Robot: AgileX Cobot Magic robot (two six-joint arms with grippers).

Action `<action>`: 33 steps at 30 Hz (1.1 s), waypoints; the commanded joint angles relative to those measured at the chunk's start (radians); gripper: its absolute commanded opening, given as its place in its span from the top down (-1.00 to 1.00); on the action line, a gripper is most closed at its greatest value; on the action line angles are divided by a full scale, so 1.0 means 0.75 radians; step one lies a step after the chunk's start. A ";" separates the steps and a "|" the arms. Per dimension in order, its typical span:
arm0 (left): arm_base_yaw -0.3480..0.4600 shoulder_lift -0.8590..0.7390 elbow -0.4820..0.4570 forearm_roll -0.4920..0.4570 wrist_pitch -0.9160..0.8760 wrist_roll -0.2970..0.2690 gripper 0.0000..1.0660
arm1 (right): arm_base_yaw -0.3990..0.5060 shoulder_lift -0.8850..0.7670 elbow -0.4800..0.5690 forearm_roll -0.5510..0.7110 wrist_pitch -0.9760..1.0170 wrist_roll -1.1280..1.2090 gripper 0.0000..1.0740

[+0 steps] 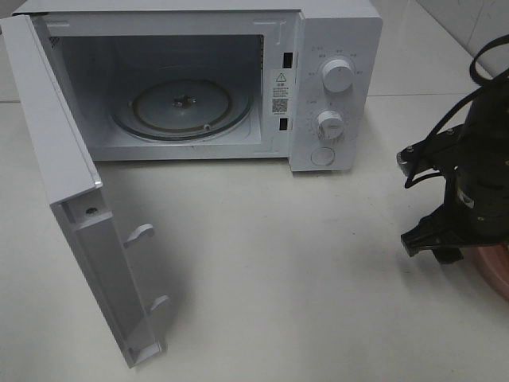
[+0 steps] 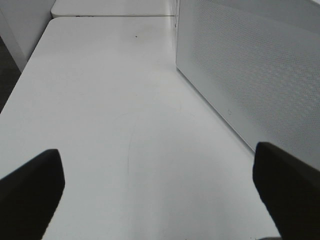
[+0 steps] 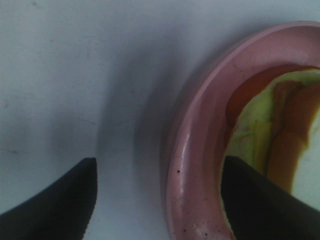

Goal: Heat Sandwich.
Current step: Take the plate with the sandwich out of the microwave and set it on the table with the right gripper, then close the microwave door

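1. While you look down from the high camera, you have the white box-shaped microwave oven [image 1: 318, 79] at the back of the pale tabletop [image 1: 302, 263], its hinged door [image 1: 71, 215] swung fully out toward you and the round glass turntable [image 1: 183, 107] bare inside.
2. Your right gripper [image 3: 157, 200] hangs low at the table's right edge — its two dark fingers [image 3: 60, 200] stand apart, straddling the rim of the round pink ceramic plate [image 3: 195, 150], one over the bare table outside it, the other over the plate's inner side. They clasp nothing.
3. You find the square white-bread sandwich with orange-red and pale green filling [image 3: 280, 130] lying on that plate, right beside the inner finger. Only a corner of it shows, so you cannot tell its long axis or which way it points.
4. From the high camera only a copper-pink sliver of the plate [image 1: 497, 267] peeks out under the right arm; the sandwich is hidden there.
5. Your left gripper [image 2: 160, 190] is spread wide over empty tabletop beside the microwave's perforated side wall [image 2: 250, 70] — holding nothing.
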 commanded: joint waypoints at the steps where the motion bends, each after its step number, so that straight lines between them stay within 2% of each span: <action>1: -0.009 -0.029 0.005 -0.004 -0.008 0.005 -0.82 | -0.003 -0.056 0.000 0.053 -0.001 -0.096 -0.34; 5: -0.009 -0.029 0.005 -0.004 -0.008 0.005 -0.82 | -0.003 -0.159 0.000 0.157 0.001 -0.213 -0.40; 16: -0.009 -0.029 0.005 -0.004 -0.008 0.005 -0.82 | -0.003 -0.376 0.000 0.376 0.016 -0.449 -0.40; 24: -0.009 -0.029 0.005 -0.004 -0.008 0.005 -0.82 | -0.003 -0.605 0.000 0.585 0.029 -0.672 -0.40; 33: -0.009 -0.029 0.005 -0.004 -0.008 0.005 -0.82 | -0.003 -0.844 0.000 0.747 0.091 -0.836 -0.40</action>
